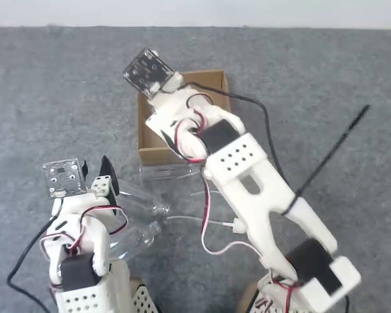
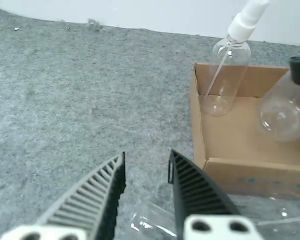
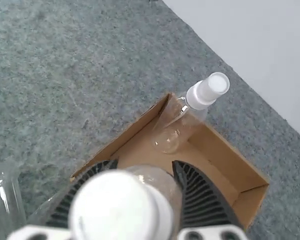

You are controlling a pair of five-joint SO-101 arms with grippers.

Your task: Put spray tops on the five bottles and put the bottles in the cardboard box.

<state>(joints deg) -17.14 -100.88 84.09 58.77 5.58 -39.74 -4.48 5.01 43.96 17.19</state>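
**We are boxing a second capped bottle, held by the right arm over the cardboard box.**

The clear bottle with a white spray top (image 3: 117, 205) sits clamped between the fingers of the right gripper (image 3: 144, 167), hanging over the near part of the cardboard box (image 3: 125, 137). One capped bottle (image 3: 182, 122) leans in the box's far corner. We judge this step to be placement. The next move calls for lowering the held bottle into the free floor beside the leaning one, clear of the box wall, then letting go. The left gripper (image 2: 146, 160) hovers with its fingers apart just over a clear bottle lying on the grey mat (image 2: 65, 90) in front of the box (image 2: 150, 220). We cannot tell whether that bottle has a top.
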